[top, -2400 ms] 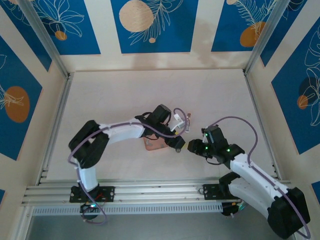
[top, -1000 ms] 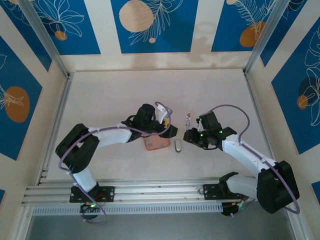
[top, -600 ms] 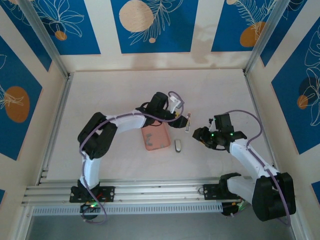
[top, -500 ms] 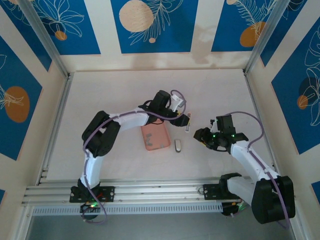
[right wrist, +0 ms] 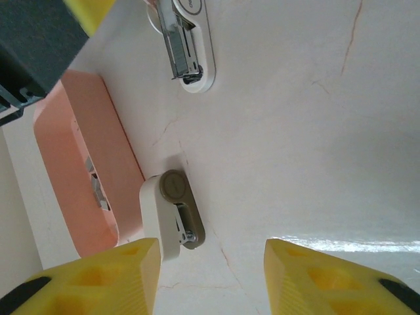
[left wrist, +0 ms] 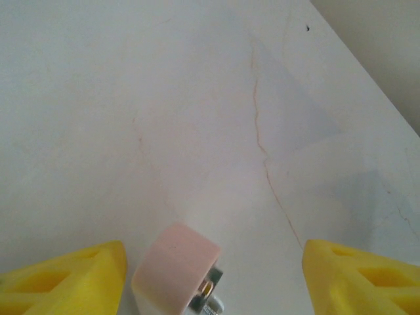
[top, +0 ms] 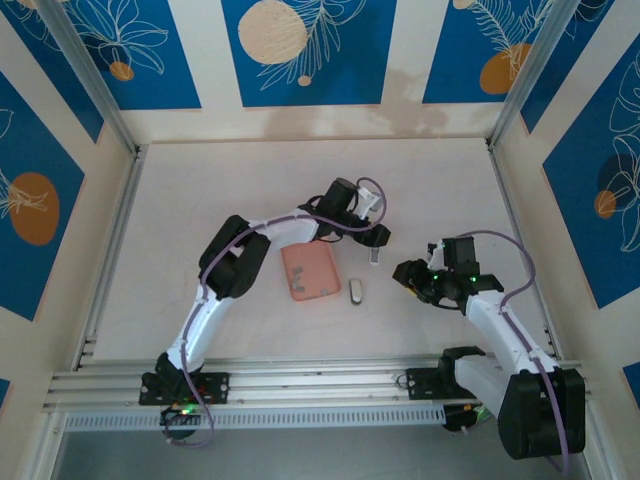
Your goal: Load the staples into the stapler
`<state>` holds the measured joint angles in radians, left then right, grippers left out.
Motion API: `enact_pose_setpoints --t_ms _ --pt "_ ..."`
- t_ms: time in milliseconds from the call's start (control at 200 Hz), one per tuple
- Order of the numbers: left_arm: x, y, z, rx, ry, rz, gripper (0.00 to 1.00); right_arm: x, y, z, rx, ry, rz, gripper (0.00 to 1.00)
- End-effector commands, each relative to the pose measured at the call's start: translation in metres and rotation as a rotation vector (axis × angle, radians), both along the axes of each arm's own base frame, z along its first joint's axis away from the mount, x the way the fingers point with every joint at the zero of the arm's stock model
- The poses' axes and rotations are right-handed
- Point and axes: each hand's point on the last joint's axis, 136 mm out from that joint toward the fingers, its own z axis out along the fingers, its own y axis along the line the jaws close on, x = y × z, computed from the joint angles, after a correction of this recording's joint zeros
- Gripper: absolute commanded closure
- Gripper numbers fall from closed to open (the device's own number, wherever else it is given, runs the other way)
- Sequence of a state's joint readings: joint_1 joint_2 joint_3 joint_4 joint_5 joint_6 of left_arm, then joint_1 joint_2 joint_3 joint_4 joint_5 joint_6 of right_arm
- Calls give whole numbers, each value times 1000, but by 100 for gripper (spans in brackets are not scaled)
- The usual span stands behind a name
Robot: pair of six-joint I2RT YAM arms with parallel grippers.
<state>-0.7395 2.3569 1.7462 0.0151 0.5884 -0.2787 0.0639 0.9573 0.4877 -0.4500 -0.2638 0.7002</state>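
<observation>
Surface: white table [top: 250, 180] with faint cracks, cream walls with blue leaf-print panels [top: 310, 50] behind and at the sides.
Left gripper [top: 377, 242]: reached out past mid-table, fingers [left wrist: 72, 275] spread wide, gripping nothing.
Stapler [top: 375, 254]: lies on the table right of the tray's far corner. In the left wrist view its pale pink end [left wrist: 176, 268] sits between the yellow fingers, close to one of them; contact cannot be told. In the right wrist view its metal inner part faces up.
Right gripper [top: 403, 272]: low over the table right of the stapler, fingers [right wrist: 98, 279] apart, empty.
Pink tray [top: 318, 262]: flat on the table, left of the stapler.
Staples [right wrist: 96, 184]: small grey bits inside the tray, towards its near end.
White-and-grey piece [top: 357, 291]: on the table just beside the tray's near right corner, apart from the stapler.
</observation>
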Motion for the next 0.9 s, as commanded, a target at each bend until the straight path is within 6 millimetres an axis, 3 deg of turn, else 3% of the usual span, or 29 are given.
enact_pose_setpoints --t_ms 0,420,695,895 --pt "1 -10 18 -86 -47 -74 30 -8 3 -3 26 11 25 54" --pt "-23 -6 39 -155 -158 -214 32 -5 4 1 49 -4 20 54" --pt "-48 10 33 -120 -175 -300 32 -3 6 3 61 -5 17 54" --pt "-51 21 29 -77 -203 -277 32 0 8 3 76 1 18 54"
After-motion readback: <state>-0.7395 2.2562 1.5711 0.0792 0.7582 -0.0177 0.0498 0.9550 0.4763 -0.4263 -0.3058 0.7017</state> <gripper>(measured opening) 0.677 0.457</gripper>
